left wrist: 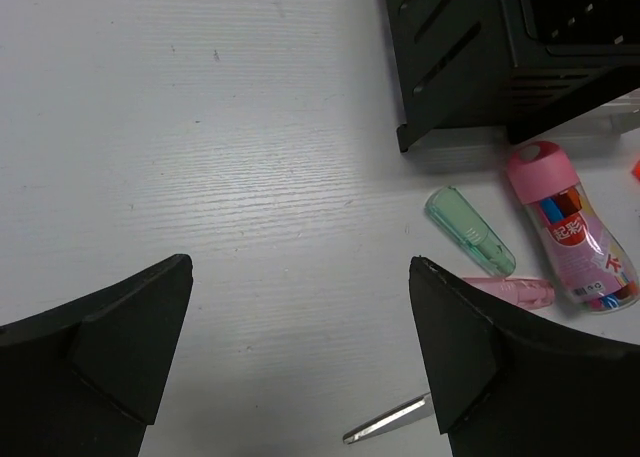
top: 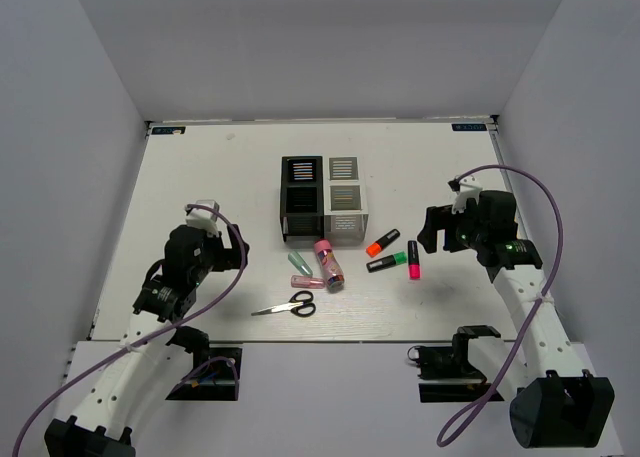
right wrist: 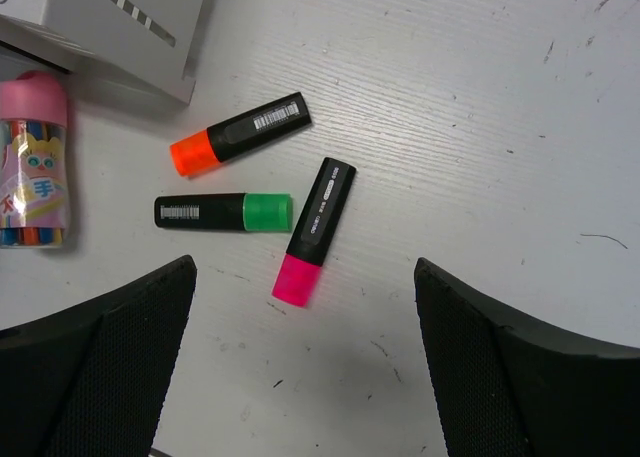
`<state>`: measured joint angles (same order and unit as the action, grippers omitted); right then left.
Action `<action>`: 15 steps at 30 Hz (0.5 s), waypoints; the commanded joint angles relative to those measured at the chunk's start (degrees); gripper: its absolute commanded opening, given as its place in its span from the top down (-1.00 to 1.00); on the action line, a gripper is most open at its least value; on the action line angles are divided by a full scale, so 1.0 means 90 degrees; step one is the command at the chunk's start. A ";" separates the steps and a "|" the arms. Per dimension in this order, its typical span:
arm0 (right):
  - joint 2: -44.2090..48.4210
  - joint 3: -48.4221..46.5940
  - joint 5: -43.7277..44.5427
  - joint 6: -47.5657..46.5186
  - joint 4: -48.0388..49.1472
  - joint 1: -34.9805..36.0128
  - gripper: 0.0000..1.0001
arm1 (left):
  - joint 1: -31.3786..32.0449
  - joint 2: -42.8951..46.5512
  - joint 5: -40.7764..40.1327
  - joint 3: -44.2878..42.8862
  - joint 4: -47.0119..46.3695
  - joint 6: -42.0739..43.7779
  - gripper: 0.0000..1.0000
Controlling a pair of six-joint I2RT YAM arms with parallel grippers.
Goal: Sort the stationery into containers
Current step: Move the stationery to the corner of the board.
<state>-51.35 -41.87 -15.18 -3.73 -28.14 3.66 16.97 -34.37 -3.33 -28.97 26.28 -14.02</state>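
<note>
Two slatted boxes stand mid-table: a black one (top: 301, 192) on the left, a white one (top: 344, 192) on the right. In front lie a pink tube (top: 329, 264), a pale green capsule (top: 300, 264), a pink capsule (top: 307, 281) and black-handled scissors (top: 287, 305). The orange-capped (top: 382, 242), green-capped (top: 386, 263) and pink-capped (top: 413, 260) highlighters lie to the right. My left gripper (left wrist: 300, 262) is open and empty above bare table, left of the capsules. My right gripper (right wrist: 304, 267) is open and empty just right of the pink-capped highlighter (right wrist: 315, 227).
The left wrist view shows a black box corner (left wrist: 480, 57), the green capsule (left wrist: 470, 232), the pink tube (left wrist: 575, 227) and a scissor blade tip (left wrist: 390, 422). White walls enclose the table (top: 200, 177) on three sides.
</note>
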 commanded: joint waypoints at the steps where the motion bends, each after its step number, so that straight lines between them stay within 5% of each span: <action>1: 0.0071 -0.0192 0.0026 0.0043 0.0187 0.0003 -0.81 | -0.0040 0.0010 0.0243 -0.0170 -0.0147 -0.0024 -1.00; 8: 0.0071 -0.0162 -0.0071 -0.0054 0.0149 0.0013 -0.81 | -0.0030 -0.0077 0.0302 -0.0189 -0.0118 -0.0073 -0.97; 10: 0.0061 -0.0094 -0.0245 -0.0268 0.0177 0.0013 -0.81 | -0.0001 -0.0146 0.0360 -0.0179 -0.0147 -0.0083 -0.66; 11: 0.0071 -0.0085 -0.0315 -0.0424 0.0100 0.0003 -0.64 | 0.0105 -0.0165 0.0361 -0.0179 -0.0166 -0.0073 0.41; 12: 0.0100 -0.0046 -0.0451 -0.0841 0.0061 0.0013 0.26 | 0.0164 -0.0310 0.0361 -0.0179 -0.0166 -0.0073 0.97; 13: 0.0110 0.0080 -0.0539 -0.0933 0.0109 0.0032 0.99 | 0.0194 -0.0389 0.0361 -0.0286 -0.0118 -0.0073 1.00; 15: 0.0100 0.0043 -0.0695 -0.1021 -0.0124 0.0003 1.00 | 0.0321 -0.0642 0.0614 -0.0423 0.0174 -0.0277 1.00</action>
<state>-51.24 -41.54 -17.85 -8.45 -28.34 3.73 18.55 -37.93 -0.75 -29.52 26.41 -14.98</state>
